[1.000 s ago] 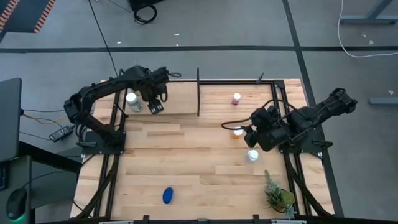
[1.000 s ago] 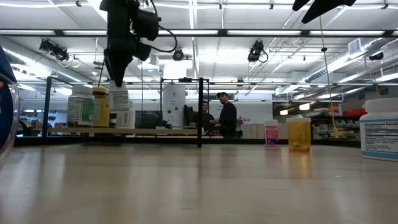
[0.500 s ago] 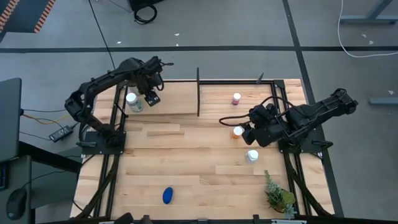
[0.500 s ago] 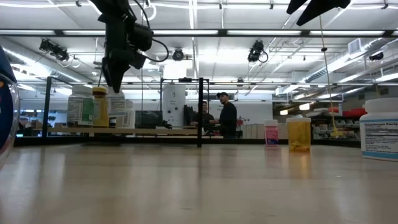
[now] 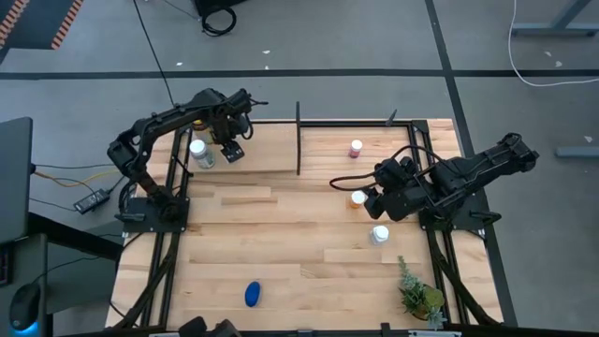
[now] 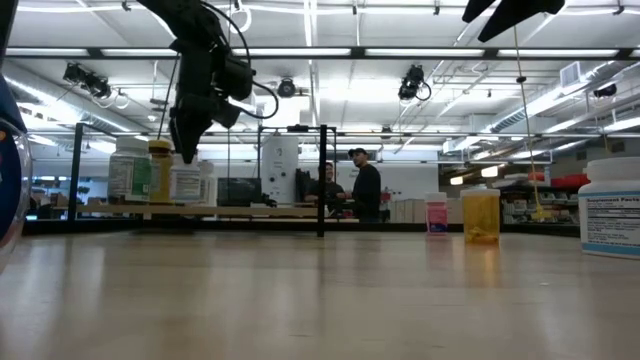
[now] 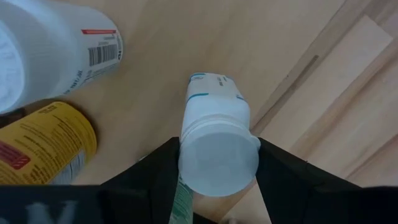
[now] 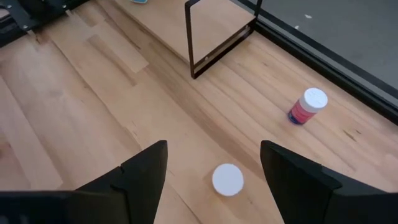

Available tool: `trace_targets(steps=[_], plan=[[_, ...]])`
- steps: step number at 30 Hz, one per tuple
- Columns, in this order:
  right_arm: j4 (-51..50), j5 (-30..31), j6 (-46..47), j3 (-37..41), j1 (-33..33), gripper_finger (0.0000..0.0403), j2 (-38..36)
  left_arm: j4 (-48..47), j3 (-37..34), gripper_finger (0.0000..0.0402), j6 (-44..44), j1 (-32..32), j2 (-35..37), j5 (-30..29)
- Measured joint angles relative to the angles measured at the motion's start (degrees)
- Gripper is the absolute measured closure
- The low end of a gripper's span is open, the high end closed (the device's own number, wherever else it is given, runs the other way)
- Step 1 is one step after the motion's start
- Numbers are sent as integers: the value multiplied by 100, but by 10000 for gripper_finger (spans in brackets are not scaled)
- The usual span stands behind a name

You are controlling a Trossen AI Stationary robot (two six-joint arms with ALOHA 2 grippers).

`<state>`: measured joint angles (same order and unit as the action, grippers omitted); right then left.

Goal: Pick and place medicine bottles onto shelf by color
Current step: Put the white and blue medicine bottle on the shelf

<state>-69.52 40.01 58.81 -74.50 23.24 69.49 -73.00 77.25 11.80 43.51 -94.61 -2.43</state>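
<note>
My left gripper (image 5: 231, 150) is shut on a white-capped white bottle (image 7: 214, 124) at the shelf (image 5: 262, 140). A white bottle (image 7: 56, 50) and an amber yellow-capped one (image 7: 43, 146) stand close beside it. My right gripper (image 8: 214, 149) is open above a pale-capped orange bottle (image 8: 227, 178), which stands on the tabletop. A white-capped pink bottle (image 5: 356, 148) stands to the right of the shelf. Another white bottle (image 5: 379, 234) and a blue one (image 5: 252, 294) stand on the tabletop. My left gripper pinches the white bottle at its cap (image 7: 217, 162), one finger on each side. The fingers come from above, pointing down. The bottle is upright, its base at the shelf board (image 7: 205, 81); whether it rests there or hangs just above, I cannot tell.
A black upright frame stands at the shelf's right end. Black rails (image 5: 412, 150) frame the shelf and the table's sides. A small green plant (image 5: 416, 295) stands at the near right corner. People stand in the room beyond (image 6: 360, 185).
My left gripper has carried the white bottle toward the table's far edge and a little left, deeper into the shelf, close to the bottles standing there. The bottle has stayed upright.
</note>
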Motion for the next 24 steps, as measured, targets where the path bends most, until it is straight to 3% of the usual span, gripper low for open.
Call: trace_targets(steps=[24], plan=[[-7,-103,-31,0,1,139,2,-74,0,123,-67,4,0,-7]])
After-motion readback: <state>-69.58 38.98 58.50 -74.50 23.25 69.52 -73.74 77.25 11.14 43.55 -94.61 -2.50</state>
